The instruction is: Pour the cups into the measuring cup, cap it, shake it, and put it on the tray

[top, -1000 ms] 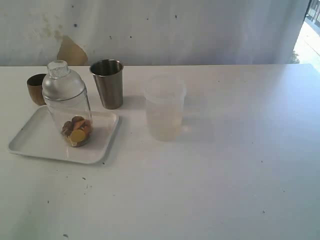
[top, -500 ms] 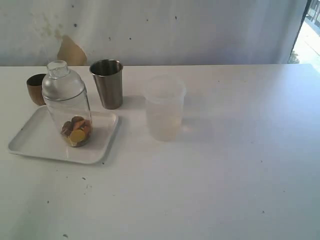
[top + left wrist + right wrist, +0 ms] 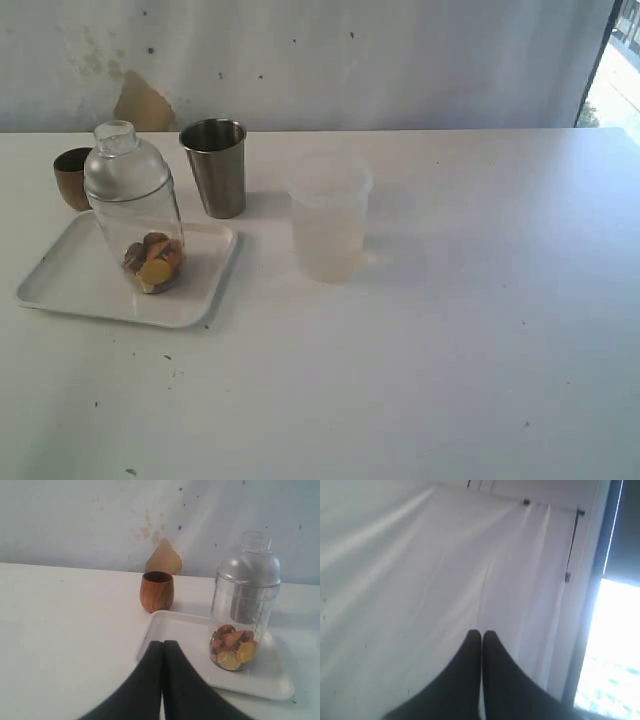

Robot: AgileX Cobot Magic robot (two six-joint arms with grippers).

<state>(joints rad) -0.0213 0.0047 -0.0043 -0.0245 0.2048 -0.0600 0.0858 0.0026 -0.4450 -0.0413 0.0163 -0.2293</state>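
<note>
**Capped measuring cup stands on the tray, both grippers closed**

The measuring cup [image 3: 145, 245] stands upright on the white tray [image 3: 60, 290], towards the tray's right half as seen from the exterior view. Its clear dome lid [image 3: 122, 165] is seated on top. At the bottom of the cup lies a small heap of yellow, orange and brown pieces [image 3: 232, 647]; what they are I cannot tell.

The tray sits on the left part of the white table [image 3: 450, 350]. Just behind its far left corner is the wooden cup [image 3: 70, 178], upright and partly hidden by the lid. Just behind the far right corner is the steel tumbler [image 3: 215, 168], also upright. Neither touches the measuring cup. A frosted plastic cup [image 3: 328, 215] stands on the bare table to the right, apart from the tray.

The left gripper [image 3: 162, 642] has its two dark fingers pressed flat together with nothing between them, pointing at the tray's near rim. The right gripper [image 3: 481, 632] is likewise pressed together and empty, aimed at a white curtain [image 3: 420, 570] with bright daylight beyond its edge.
</note>
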